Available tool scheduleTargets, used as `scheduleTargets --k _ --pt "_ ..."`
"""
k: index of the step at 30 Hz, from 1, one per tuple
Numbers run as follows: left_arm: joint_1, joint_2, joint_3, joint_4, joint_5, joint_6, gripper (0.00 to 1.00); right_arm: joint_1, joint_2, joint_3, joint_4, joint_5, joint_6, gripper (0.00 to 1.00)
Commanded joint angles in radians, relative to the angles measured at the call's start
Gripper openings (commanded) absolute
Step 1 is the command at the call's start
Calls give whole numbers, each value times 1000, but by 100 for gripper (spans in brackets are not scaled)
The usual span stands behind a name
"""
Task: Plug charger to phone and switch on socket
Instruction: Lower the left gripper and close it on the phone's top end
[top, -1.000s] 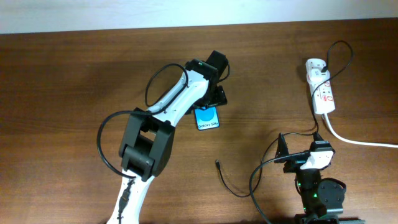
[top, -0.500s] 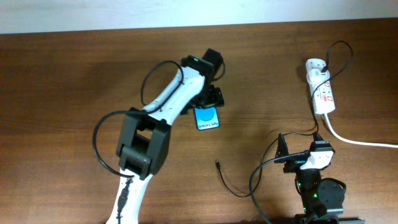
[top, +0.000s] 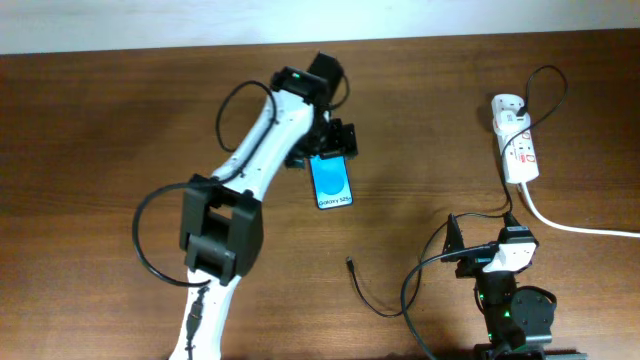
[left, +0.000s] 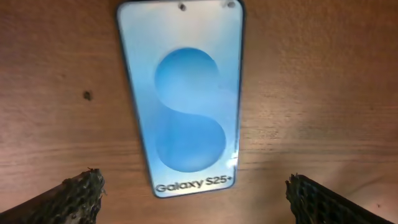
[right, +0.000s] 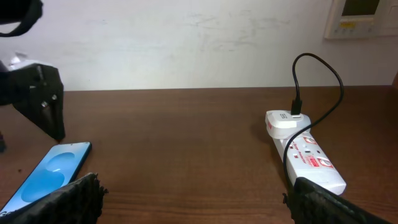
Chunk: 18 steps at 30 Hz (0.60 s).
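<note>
The phone (top: 331, 181) lies flat on the table, blue screen up, with dark text at its near end. It fills the left wrist view (left: 181, 99) and shows at the left of the right wrist view (right: 46, 174). My left gripper (top: 322, 148) is open and empty, just behind the phone's far end, its fingertips wide apart (left: 193, 198). The charger's black plug tip (top: 350, 263) lies loose on the table in front of the phone. The white socket (top: 515, 141) sits at the far right, also in the right wrist view (right: 306, 154), with the charger's adapter plugged in. My right gripper (right: 196, 202) is open, parked above the table.
The thin black charger cable (top: 372, 296) curls from the plug tip past my right gripper to the adapter. The thick white cord (top: 575, 226) runs off the socket to the right edge. A wall with a white panel (right: 360, 15) stands behind the table.
My left gripper has drawn up away from the phone, uncovering the whole blue screen. The phone, the charger and the right arm have not moved.
</note>
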Motion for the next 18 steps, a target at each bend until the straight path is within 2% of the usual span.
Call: scheduleTargets --k 1,6,8,13,17,18 --pt "-40 11 18 34 -107 -47 99 5 -6 -5 -5 9 -7 98" --pt "-42 71 18 43 -106 -97 99 5 -6 -5 -5 9 -7 98" --pt "-41 111 18 15 -106 -169 99 5 -6 -5 -5 9 -7 98" --pt "-39 138 18 6 -120 -263 99 5 -6 -5 -5 9 -7 98" --pt "-40 140 18 34 -117 -240 99 5 -6 -5 -5 9 -7 98" --pt "-40 140 18 58 -95 -180 99 5 -6 -5 -5 9 -7 98"
